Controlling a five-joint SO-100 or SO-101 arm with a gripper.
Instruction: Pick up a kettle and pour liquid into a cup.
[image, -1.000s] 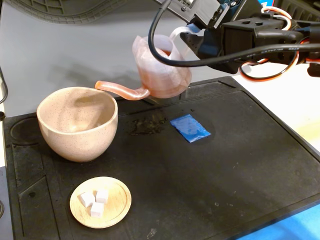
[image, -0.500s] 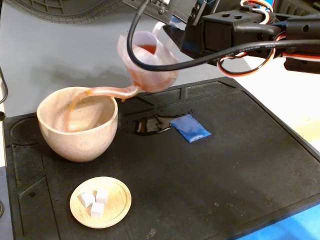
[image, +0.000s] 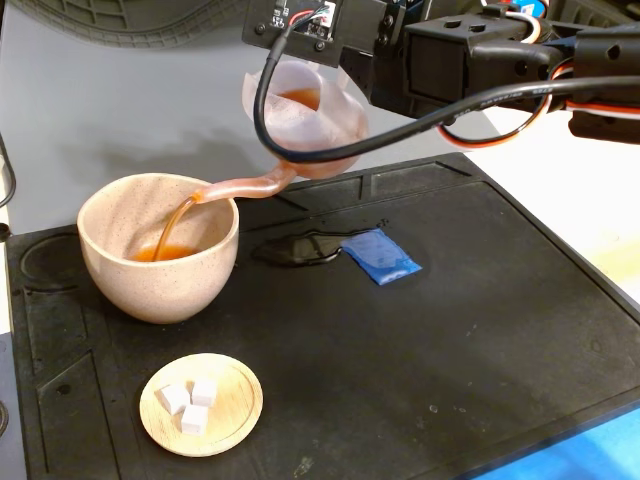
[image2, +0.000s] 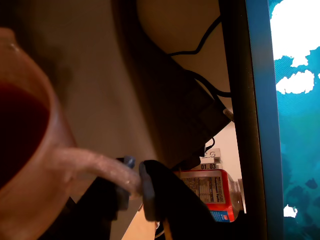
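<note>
The translucent pinkish kettle (image: 305, 120) hangs tilted above the black mat, its long spout (image: 250, 186) reaching over the rim of the speckled beige cup (image: 160, 250). Reddish-brown liquid (image: 172, 232) streams from the spout tip into the cup, where a small pool lies on the bottom. More liquid shows inside the kettle. My gripper (image2: 131, 185) is shut on the kettle's loop handle (image2: 100, 167), seen close in the wrist view with the kettle body (image2: 30, 165) at the left. In the fixed view the fingers are hidden behind the arm's black body (image: 440, 60).
A wooden saucer (image: 202, 404) with three white cubes sits in front of the cup. A blue packet (image: 380, 256) and a dark shiny patch (image: 300, 248) lie mid-mat (image: 450, 350). A black cable (image: 400, 125) loops under the arm. The wrist view shows a red labelled bottle (image2: 212, 192) in the background.
</note>
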